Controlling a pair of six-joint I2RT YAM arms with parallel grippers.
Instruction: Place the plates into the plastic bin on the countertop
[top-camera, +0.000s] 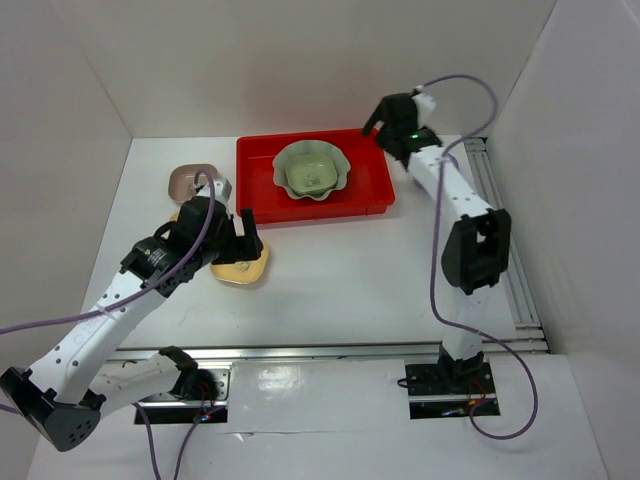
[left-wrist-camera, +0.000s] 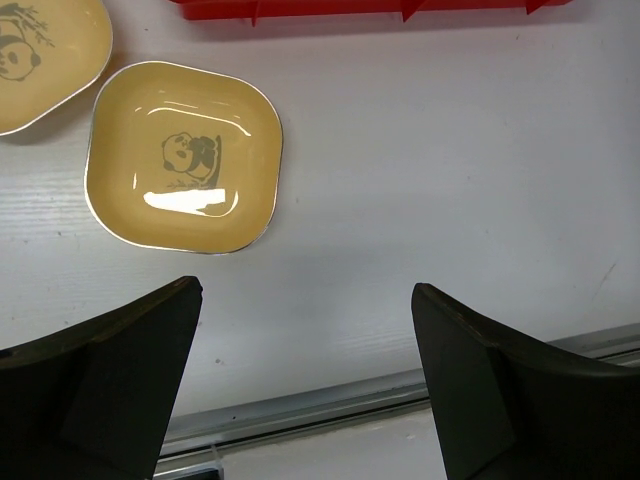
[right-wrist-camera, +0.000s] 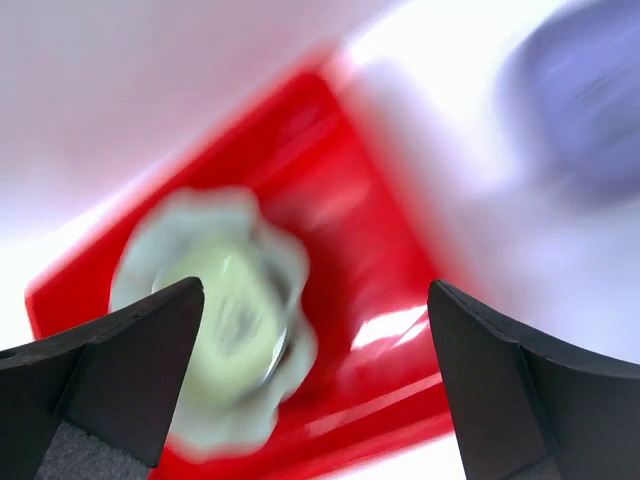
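hovering high over the white counter (left-wrist-camera: 430, 180), the left gripper (left-wrist-camera: 305, 290) is seen with its jaws spread wide and nothing held between them. just beyond it a yellow panda dish (left-wrist-camera: 185, 155) lies flat, and a second yellow dish (left-wrist-camera: 40, 50) lies just beside that one. the step in hand is judged to be the pickup of the nearer yellow dish. it would be done well if the gripper were brought over the dish's near edge, one finger slid under the raised rim and the other set inside the bowl, since a flat dish on a smooth counter is likely to be pushed along rather than lifted. a brownish-pink dish (top-camera: 188, 182) is seen further out, near the bin's left end. past these the red plastic bin (top-camera: 260, 205) is set, and in it the large pale green scalloped dish (top-camera: 335, 160) rests, with what looks like a smaller green dish (top-camera: 312, 177) nested in it. at the bin's far right corner the right gripper (right-wrist-camera: 315, 288) is held released and empty. a lavender blur (right-wrist-camera: 590, 110) beside the bin is too smeared to be named.
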